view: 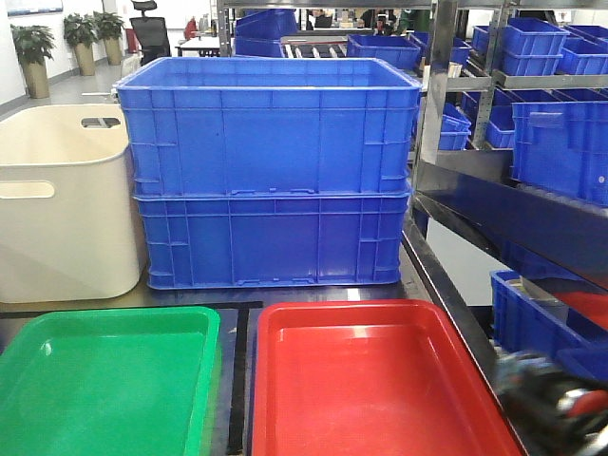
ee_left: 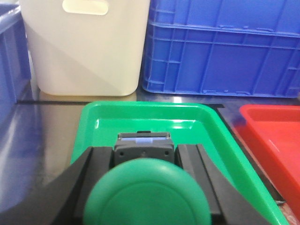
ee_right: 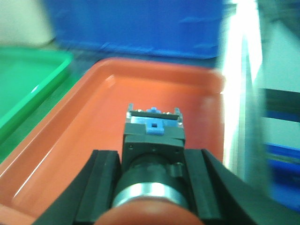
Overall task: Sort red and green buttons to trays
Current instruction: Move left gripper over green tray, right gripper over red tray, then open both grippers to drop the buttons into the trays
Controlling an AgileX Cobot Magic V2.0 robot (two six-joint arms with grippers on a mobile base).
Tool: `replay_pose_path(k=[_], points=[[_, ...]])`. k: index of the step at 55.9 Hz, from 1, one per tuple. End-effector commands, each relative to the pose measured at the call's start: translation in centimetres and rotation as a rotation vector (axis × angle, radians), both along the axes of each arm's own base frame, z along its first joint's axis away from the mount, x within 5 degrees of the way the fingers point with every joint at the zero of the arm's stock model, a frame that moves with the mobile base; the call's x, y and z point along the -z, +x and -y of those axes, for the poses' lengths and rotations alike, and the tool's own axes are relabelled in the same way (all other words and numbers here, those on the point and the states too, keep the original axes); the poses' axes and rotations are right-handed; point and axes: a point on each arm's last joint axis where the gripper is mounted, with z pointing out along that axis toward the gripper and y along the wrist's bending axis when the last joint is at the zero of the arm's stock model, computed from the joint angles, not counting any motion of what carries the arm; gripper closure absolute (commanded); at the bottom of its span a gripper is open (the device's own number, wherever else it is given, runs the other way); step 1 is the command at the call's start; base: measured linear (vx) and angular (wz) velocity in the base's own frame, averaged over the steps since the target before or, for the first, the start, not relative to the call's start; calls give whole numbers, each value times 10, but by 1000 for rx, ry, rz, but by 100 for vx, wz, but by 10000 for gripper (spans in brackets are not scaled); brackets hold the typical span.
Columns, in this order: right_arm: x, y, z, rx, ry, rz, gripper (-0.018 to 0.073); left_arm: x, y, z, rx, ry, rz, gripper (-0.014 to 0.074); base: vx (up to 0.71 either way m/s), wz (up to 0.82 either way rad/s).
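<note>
Both trays look bare in the front view, so no sorting shows yet. The left claw (ee_left: 147,187) grips a green-capped button (ee_left: 146,194) near the green tray (ee_left: 154,115); the right claw (ee_right: 152,187) clamps a red-capped button (ee_right: 152,136) near the red tray (ee_right: 93,108).

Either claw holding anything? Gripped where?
Both. Left claw grips a green button by its body sides near the green tray; right claw likewise grips a red button.
</note>
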Motion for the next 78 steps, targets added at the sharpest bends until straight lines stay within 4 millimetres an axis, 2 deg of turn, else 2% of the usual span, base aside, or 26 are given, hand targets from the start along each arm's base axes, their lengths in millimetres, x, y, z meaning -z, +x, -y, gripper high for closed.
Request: replay_pose_path(k=[1,6,12,23,30,37,46,53,66,72,78], points=[[-15,18,-17,-24,19,146,568,-12,14,-2,-36,-55,68,599,0,0],[-15,37,-37,-65,15,138,568,-5,31,-2,-43,-85,13,598,0,0],[-14,59,-57,-114,-8,68,568,-12,50,1,-17,-22,3,597,0,0],[-18,96,-79,-127,27,-72,561,-20,103,14,13,45,28,596,0,0],[-7,113,-90,-144,1,-152,552,-8,134,24,30,54,-23,595,0,0],[10,123,-95,-140,-14,-195,526,16,156,27,30,66,-106,591,0,0],[19,128,-97,-120,7,-236,455,35,166,29,37,72,-179,556,0,0],[25,128,-98,-116,11,-286,347,45,171,30,39,76,-213,483,0,0],[36,137,-101,-100,6,-273,85,53,173,31,47,80,-247,237,0,0],[40,145,-102,-80,16,-235,17,52,174,31,44,81,-243,118,0,0],[42,146,-103,-75,19,-230,-13,52,174,30,42,81,-238,24,0,0]])
